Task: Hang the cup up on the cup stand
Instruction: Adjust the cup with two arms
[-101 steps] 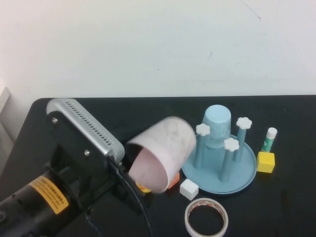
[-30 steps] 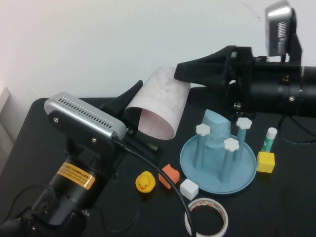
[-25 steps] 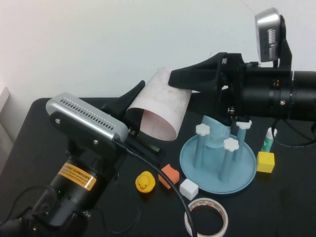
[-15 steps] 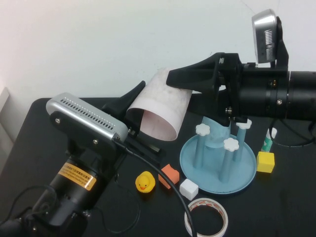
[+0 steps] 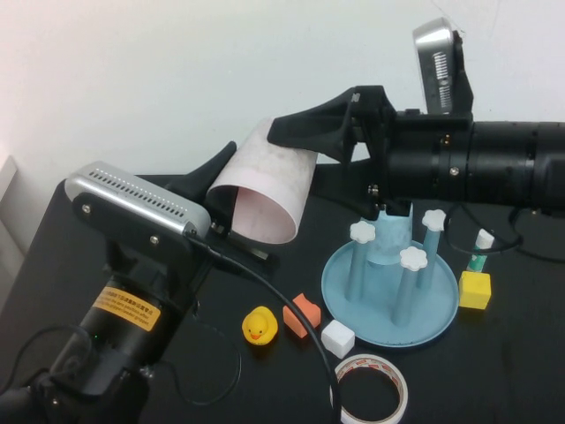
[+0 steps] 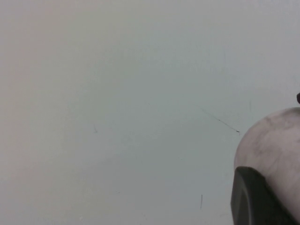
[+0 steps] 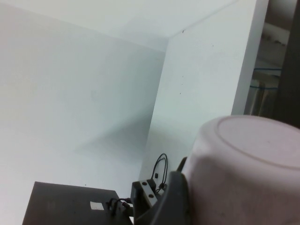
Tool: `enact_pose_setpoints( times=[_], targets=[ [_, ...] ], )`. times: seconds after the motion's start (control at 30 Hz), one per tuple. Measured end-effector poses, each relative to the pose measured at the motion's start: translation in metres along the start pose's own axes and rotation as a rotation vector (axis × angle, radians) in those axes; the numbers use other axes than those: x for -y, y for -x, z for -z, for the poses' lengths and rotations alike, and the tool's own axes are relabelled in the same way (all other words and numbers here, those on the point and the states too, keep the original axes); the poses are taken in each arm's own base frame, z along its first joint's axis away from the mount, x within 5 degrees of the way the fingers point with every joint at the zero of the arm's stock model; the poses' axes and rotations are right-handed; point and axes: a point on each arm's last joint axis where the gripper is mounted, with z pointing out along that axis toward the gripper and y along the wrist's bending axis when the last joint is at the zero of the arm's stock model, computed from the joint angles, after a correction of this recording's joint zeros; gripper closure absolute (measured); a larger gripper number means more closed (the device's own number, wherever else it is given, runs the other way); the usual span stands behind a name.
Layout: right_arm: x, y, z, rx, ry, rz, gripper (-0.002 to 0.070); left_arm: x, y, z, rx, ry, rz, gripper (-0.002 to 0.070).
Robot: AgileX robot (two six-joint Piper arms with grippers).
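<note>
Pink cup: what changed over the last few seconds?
The left gripper lifted the pale pink tapered plastic cup off the table and is shut on its rim. The right gripper came in from the right and now straddles the cup's closed end, fingers spread. The light blue pegged cup stand stayed put.

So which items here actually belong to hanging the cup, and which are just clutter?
Part of the job:
- pink cup, held up by the shut left gripper
- open right gripper, reaching around the cup's closed end
- cup stand

Lying about:
- light blue cup already on the stand
- rubber duck
- orange block
- white cube
- yellow cube
- tape roll
- glue stick
</note>
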Motion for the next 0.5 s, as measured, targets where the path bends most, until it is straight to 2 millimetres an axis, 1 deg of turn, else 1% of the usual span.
enact_pose_setpoints(
  times=[0.1, 0.23, 0.5],
  targets=[
    [-0.0032, 0.0013, -0.0018, -0.001, 0.007, 0.016, 0.0098, -0.0007, 0.0010, 0.0000, 0.010, 0.008, 0.002, 0.0666],
    [-0.0065, 0.0023, -0.0023, 0.000, 0.015, 0.041, 0.0120, -0.0015, 0.0020, 0.0000, 0.022, 0.016, 0.004, 0.0666],
    [-0.0079, 0.0028, -0.0025, 0.002, 0.018, 0.060, 0.0120, -0.0019, 0.0027, 0.0001, 0.029, 0.020, 0.005, 0.0664]
  ],
)
